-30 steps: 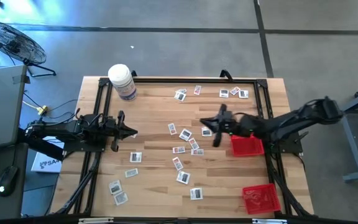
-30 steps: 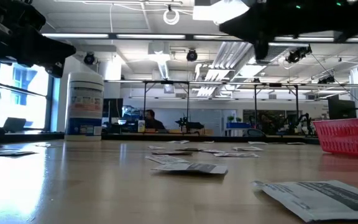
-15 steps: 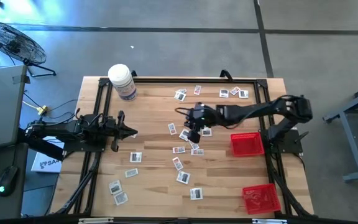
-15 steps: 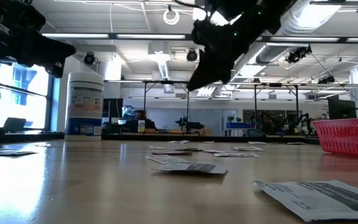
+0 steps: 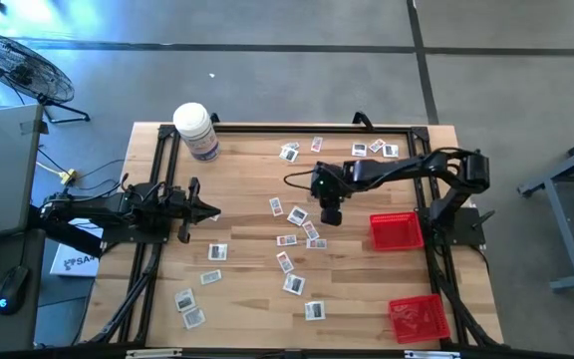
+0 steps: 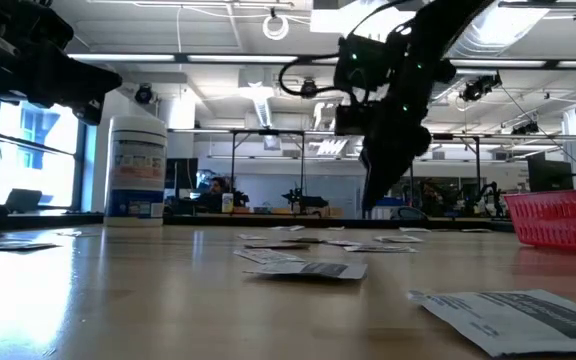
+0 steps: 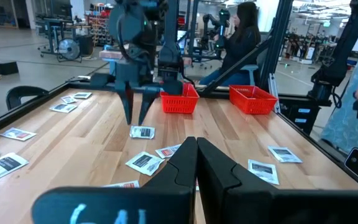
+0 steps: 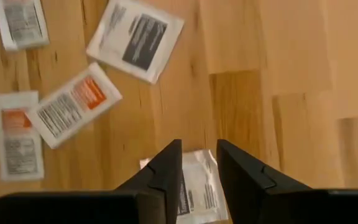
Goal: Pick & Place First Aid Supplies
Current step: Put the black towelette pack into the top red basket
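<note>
I see the right end effector (image 5: 331, 216) positioned over the middle of the surface (image 5: 247, 299), at roughly 9 o'clock from the nearer red basket (image 5: 397, 231). Its fingers (image 8: 166, 171) are spread with a narrow gap, pointing down at one white packet (image 8: 197, 186) lying flat directly beneath them; nothing is pinched. From table height I see the fingertips above the surface, not touching it.

The first aid packets (image 5: 294, 284) lie scattered flat across the surface: a cluster around the right end effector, a group near the 12 o'clock edge, and a few toward 7 o'clock. Neither basket shows a packet that I can make out. The second red basket (image 5: 417, 319) sits at the 5 o'clock corner.

The left end effector (image 5: 207, 210) waits at the 9 o'clock side, its fingers (image 7: 179, 165) pressed together, empty. The white bottle (image 5: 195, 131) stands upright at 11 o'clock.
</note>
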{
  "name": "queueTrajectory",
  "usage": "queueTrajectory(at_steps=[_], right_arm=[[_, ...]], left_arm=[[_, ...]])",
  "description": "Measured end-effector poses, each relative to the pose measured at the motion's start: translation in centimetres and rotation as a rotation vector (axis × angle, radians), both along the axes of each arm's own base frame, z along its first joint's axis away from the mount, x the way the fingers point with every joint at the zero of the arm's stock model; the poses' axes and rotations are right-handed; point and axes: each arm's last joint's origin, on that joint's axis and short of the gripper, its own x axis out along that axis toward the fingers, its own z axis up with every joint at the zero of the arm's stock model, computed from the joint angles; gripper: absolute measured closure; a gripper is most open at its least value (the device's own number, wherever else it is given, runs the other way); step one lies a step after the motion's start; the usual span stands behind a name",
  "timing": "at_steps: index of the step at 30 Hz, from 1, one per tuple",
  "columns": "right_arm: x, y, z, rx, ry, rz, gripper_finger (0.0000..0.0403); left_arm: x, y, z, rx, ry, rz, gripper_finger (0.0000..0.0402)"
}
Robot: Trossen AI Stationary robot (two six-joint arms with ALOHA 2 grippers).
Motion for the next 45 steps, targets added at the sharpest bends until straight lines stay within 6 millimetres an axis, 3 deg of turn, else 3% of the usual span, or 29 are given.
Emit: queueTrajectory(at_steps=[7, 29, 39, 45], right_arm=[[-0.9, 0.0, -2.1, -0.044, -0.022, 0.002, 0.0308], [-2.9, 0.1, -5.0, -0.044, -0.084, -0.011, 0.0309], [-3.2, 0.0, -5.3, -0.066, -0.049, -0.068, 0.0311], [-3.2, 0.0, -5.3, -0.054, -0.050, -0.115, 0.0343]], left_arm=[[0.0, 0.0, 0.0, 0.000, 0.000, 0.000, 0.0401], [0.0, 0.0, 0.0, 0.000, 0.000, 0.000, 0.0401], [0.0, 0.0, 0.0, 0.000, 0.000, 0.000, 0.0401], [0.0, 0.0, 0.0, 0.000, 0.000, 0.000, 0.0401]])
